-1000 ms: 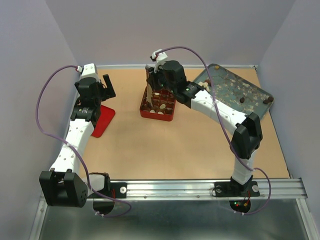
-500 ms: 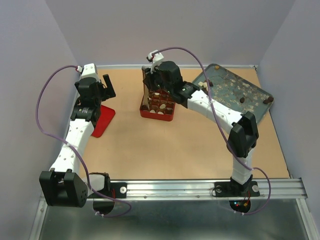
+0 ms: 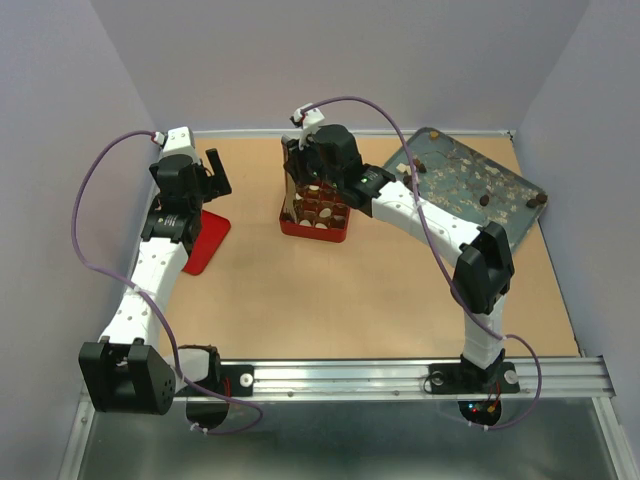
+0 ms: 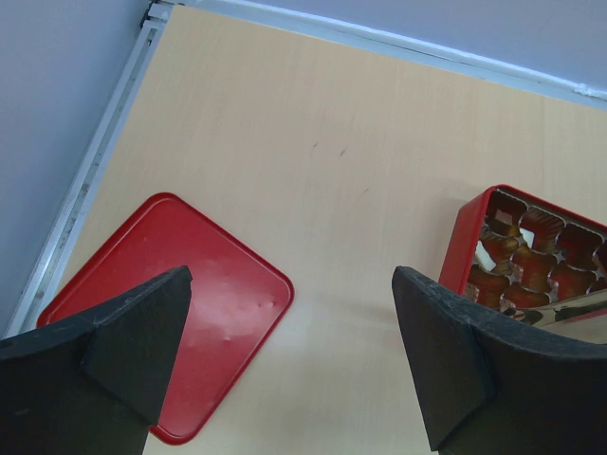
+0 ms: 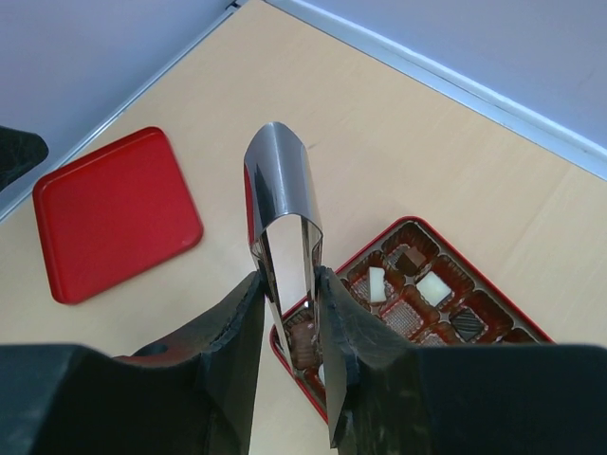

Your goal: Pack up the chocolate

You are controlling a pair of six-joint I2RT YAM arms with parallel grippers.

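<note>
Chocolate pcs [image 5: 377, 282], tiny brown/cream, partly fill red square gridded box [image 3: 315, 231], 12 o'clock; more on grey tray [image 3: 455, 165], 2 o'clock. R gripper [image 5: 290, 294] clenches metal tongs [image 5: 280, 190]; L gripper [image 4: 292, 313] released. Risk: tongs snag cell wall, drag box.

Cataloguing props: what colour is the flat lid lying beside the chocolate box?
The lid is plain glossy red; the left wrist view shows it best.

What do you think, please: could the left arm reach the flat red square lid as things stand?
Probably yes: the left gripper hangs open well above the flat red square lid, which lies bare with nothing between them.
</note>
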